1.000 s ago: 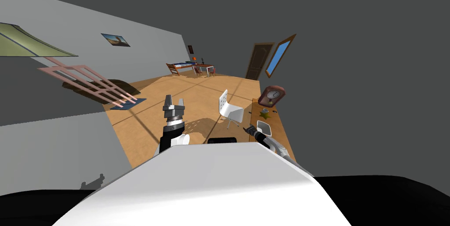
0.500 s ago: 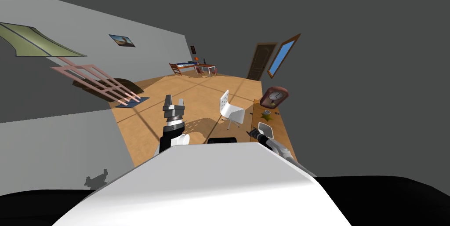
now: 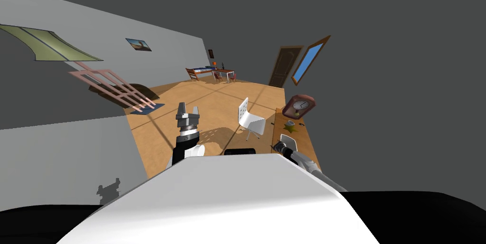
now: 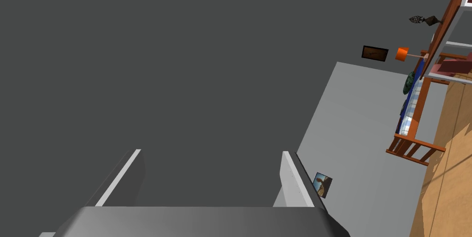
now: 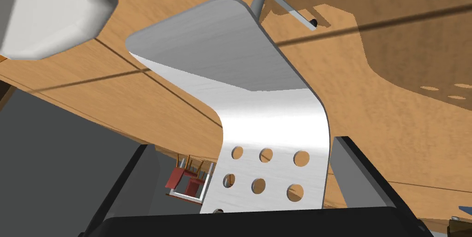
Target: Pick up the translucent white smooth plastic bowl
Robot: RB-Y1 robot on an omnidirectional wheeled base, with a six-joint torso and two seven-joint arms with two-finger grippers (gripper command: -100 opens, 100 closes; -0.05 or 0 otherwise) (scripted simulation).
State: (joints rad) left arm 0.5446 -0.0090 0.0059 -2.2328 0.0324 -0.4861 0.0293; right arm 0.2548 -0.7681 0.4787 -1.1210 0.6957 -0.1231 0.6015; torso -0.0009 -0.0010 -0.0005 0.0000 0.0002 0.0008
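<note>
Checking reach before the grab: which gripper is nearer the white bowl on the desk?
Right. The right gripper is beside the bowl at the near end of the desk; the left gripper is raised over the floor, to the left of the white chair.

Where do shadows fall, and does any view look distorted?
Head view: the walls splay and the room slants, from the wide lens; the white chair casts a shadow on the wooden floor. Right wrist view: that shadow is dotted with light spots from the chair's perforated back. Left wrist view: flat even grey behind the open fingers, no shadow.
</note>
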